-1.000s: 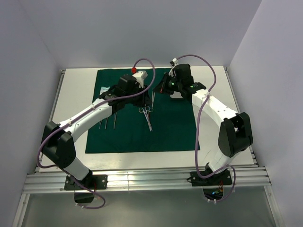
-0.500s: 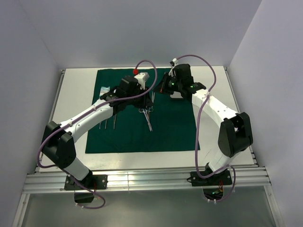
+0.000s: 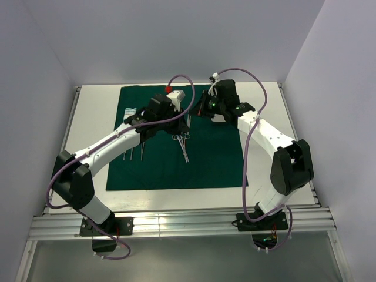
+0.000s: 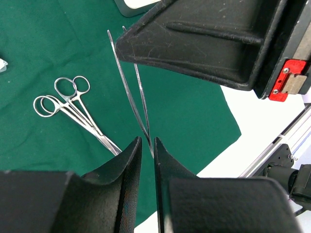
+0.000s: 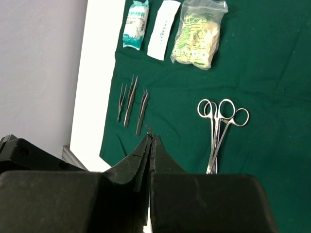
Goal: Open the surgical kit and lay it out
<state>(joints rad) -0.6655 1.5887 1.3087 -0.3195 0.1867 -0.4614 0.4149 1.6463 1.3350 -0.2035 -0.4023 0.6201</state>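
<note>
The dark green cloth (image 3: 205, 158) lies spread flat. My right gripper (image 5: 149, 138) is shut on one arm of long steel tweezers (image 4: 129, 82); a serrated tip pokes out past its jaws. My left gripper (image 4: 147, 143) has its jaws a narrow gap apart around the tweezers' joined end. The two grippers (image 3: 187, 120) (image 3: 201, 108) meet above the cloth's far middle. Two ring-handled clamps (image 5: 218, 126) lie crossed on the cloth, also in the top view (image 3: 183, 141). Three small tweezers (image 5: 131, 99) lie in a row. Three pale packets (image 5: 163, 23) lie side by side. A steel tray corner (image 4: 136, 4) shows.
Bare white table (image 3: 97, 135) borders the cloth on the left, right and near sides. A metal rail (image 3: 176, 223) runs along the near edge by the arm bases. Grey walls enclose the left, back and right sides.
My left gripper moved slightly right and toward me about a second ago, uncovering a packet at the far left of the cloth. Nothing has visibly moved in the last half second.
</note>
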